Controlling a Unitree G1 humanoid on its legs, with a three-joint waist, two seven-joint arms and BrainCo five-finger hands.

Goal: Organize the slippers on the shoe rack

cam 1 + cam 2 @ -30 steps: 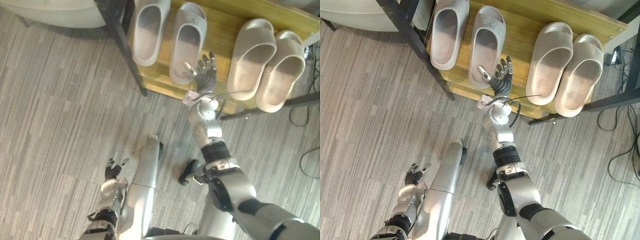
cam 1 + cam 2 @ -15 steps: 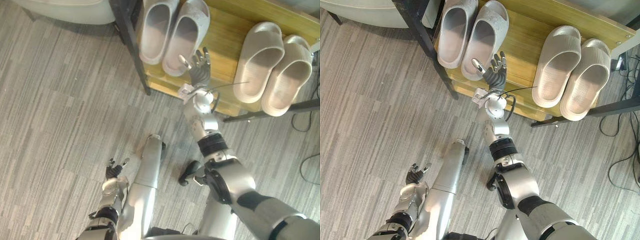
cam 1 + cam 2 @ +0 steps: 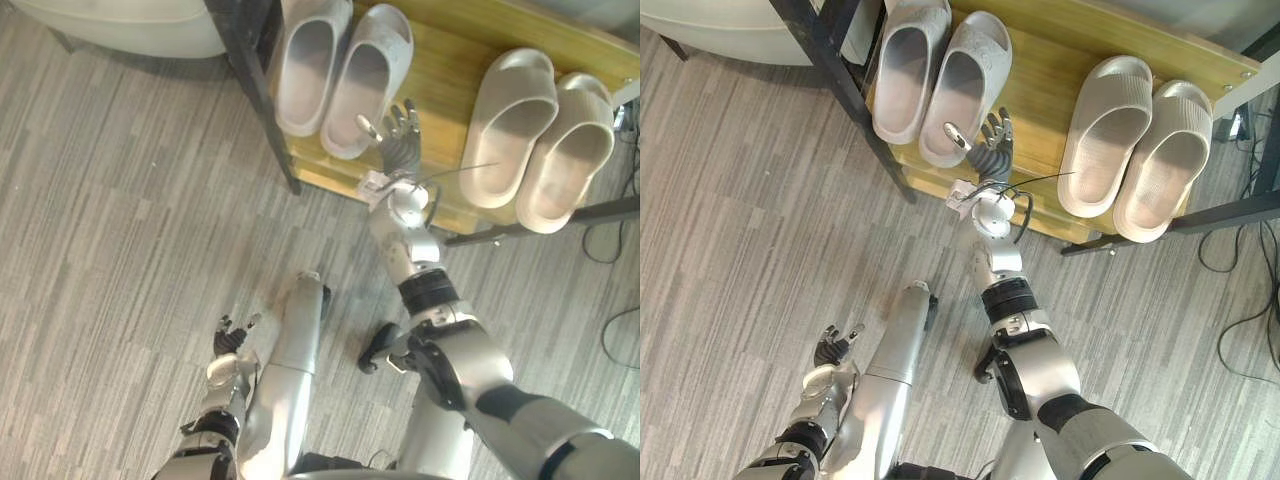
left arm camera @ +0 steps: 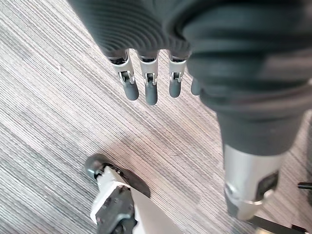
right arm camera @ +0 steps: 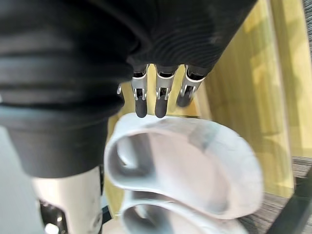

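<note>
A grey pair of slippers lies side by side, touching, at the left end of the wooden shoe rack (image 3: 440, 70): the left one (image 3: 305, 65) and the right one (image 3: 365, 80). A beige pair (image 3: 505, 125) (image 3: 565, 150) lies at the rack's right end. My right hand (image 3: 400, 145) is open over the shelf's front edge, fingers spread, its thumb close by the heel of the right grey slipper. In the right wrist view its straight fingers (image 5: 158, 100) hang just above that slipper (image 5: 195, 165). My left hand (image 3: 230, 340) hangs open low over the floor.
A black rack leg (image 3: 260, 100) runs down the left side of the shelf, and a black bar (image 3: 560, 215) crosses below the beige pair. A pale rounded object (image 3: 130, 25) sits at the far left. The floor is grey striped carpet (image 3: 120, 220).
The right grey slipper has slid left against its partner, with my right hand following beside it. The beige pair and my left hand have stayed put; the camera shifted slightly.
</note>
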